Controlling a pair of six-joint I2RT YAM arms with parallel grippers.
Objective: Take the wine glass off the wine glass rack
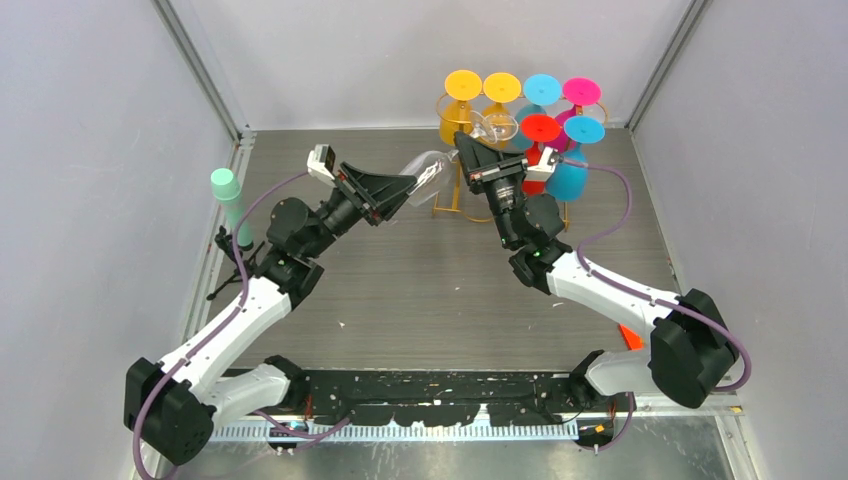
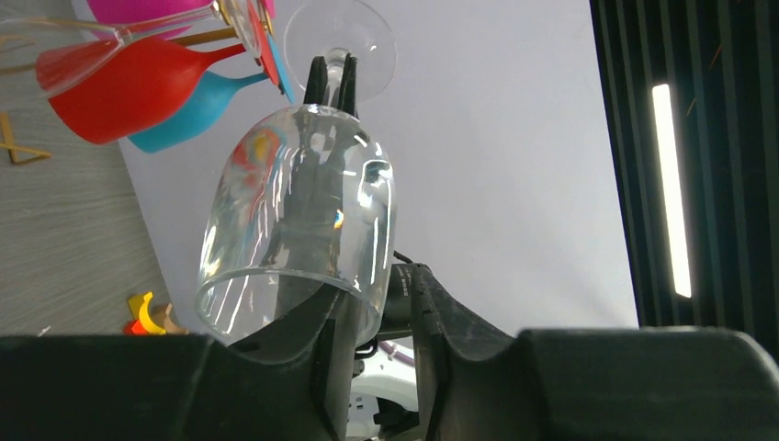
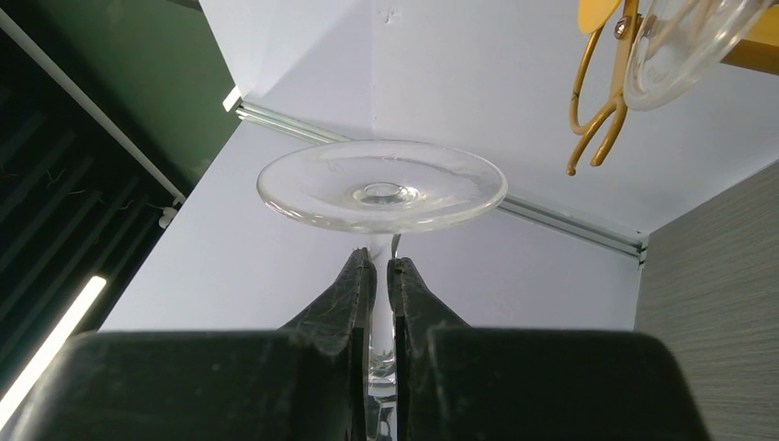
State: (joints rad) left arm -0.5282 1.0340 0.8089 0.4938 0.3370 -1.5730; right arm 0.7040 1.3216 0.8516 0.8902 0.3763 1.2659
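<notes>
Tabletop (image 1: 400,290) of grey wood grain spreads under both arms. On the far side of the right claw (image 3: 379,268) stands the wine glass rack (image 1: 447,205). It is gold wire, and its top rail is crowded with coloured glasses (image 1: 541,128) hanging bowl-down by their feet. The wine glass (image 2: 299,230), clear, is slung between the two claws and tilted well off upright, with its foot towards the rack and its bowl mouth towards the left claw (image 2: 378,308).

The right claw is closed tight on the stem, directly under the foot, which sits just ahead of its fingertips like a lid. That grip is probably there to slide the foot out along the rail. In the right wrist view a gold loop lies off to one side and nothing gold rings the foot, so I judge the glass free of the rack, or very nearly.

The left claw's jaws stand narrowly apart. One finger (image 2: 308,367) is overlapped by the bowl's rim and the other sits just beside it, so the rim wall seems to lie in the gap. Whether the pads actually press on the glass cannot be told. A second hold at the heavy end would steady things, since a pinch on the thin stem alone would let the bowl swing.
</notes>
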